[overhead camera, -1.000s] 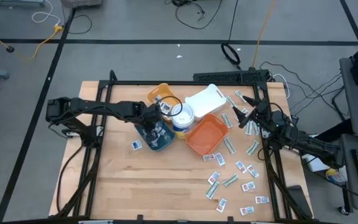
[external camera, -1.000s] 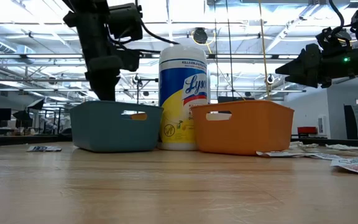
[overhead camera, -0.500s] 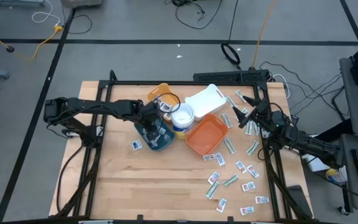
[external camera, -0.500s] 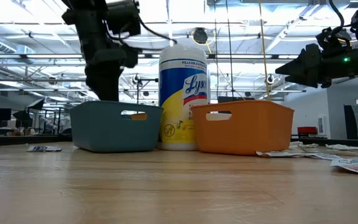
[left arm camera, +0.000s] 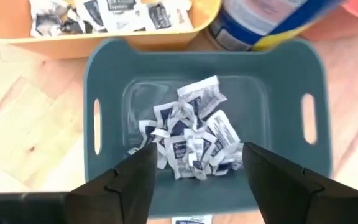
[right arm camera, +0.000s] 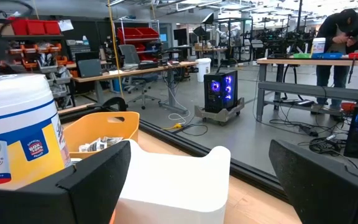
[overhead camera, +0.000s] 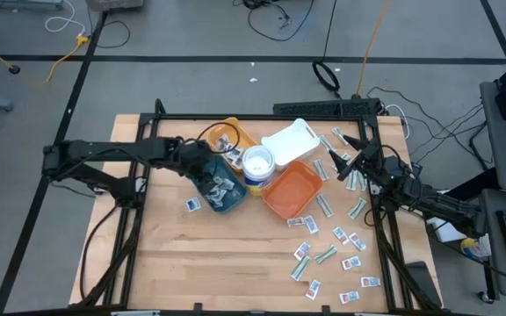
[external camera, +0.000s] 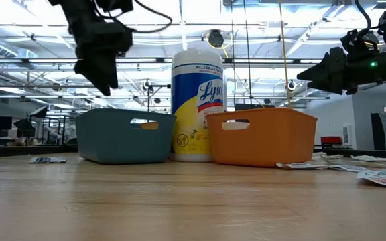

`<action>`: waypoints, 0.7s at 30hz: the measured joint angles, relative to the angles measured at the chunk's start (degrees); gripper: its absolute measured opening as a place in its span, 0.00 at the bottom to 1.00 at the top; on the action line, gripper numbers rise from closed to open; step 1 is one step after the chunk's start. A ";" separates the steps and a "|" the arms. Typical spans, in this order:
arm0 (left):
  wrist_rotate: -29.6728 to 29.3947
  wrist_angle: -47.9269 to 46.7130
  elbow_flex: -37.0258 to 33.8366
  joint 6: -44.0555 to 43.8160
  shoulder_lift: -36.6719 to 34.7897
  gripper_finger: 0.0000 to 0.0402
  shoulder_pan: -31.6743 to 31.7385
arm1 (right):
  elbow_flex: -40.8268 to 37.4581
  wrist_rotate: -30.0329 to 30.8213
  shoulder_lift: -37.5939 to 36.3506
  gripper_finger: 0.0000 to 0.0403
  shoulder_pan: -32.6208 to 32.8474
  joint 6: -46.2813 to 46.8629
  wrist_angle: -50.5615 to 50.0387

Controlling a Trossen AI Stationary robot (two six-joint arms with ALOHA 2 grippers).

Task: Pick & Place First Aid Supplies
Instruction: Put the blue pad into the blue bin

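Observation:
The first aid supplies are small flat packets. A heap of white ones with blue marks [left arm camera: 191,142] lies in the teal tray [overhead camera: 221,193], more lie in the yellow tray [overhead camera: 227,135], and many loose packets [overhead camera: 328,237] are scattered over the table's right side. My left gripper [left arm camera: 197,158] hangs open above the teal tray's left end [overhead camera: 206,165], holding nothing. My right gripper [overhead camera: 344,169] hovers open over the packets at the far right, also with nothing between its fingers.
A white round tub [overhead camera: 257,163] stands between the teal tray and the orange tray [overhead camera: 290,190]; a white tray [overhead camera: 290,141] sits behind them. One packet [overhead camera: 192,204] lies on the wood left of the teal tray. A person stands far off in the room [right arm camera: 345,31].
My left gripper has risen out of the teal tray and drawn back toward the table's left edge; it now hangs above the tray's left end. The right arm has kept still.

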 joint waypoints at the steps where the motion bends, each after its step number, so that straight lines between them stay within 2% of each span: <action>1: -0.38 -0.27 -0.56 0.05 -1.12 0.59 -0.49 | 0.02 0.00 0.00 0.94 0.01 0.00 0.00; 7: 0.19 -0.78 -7.80 -2.97 -8.01 0.58 -3.80 | 0.01 0.02 0.00 0.94 0.00 0.00 0.00; 13: 2.01 -0.77 -13.81 -8.78 -13.29 0.62 -7.21 | 0.02 0.00 0.00 0.94 0.00 0.02 0.00; 21: 4.17 -3.11 -18.47 -11.41 -17.71 0.66 -9.27 | 0.00 0.00 0.00 0.94 0.01 0.02 0.00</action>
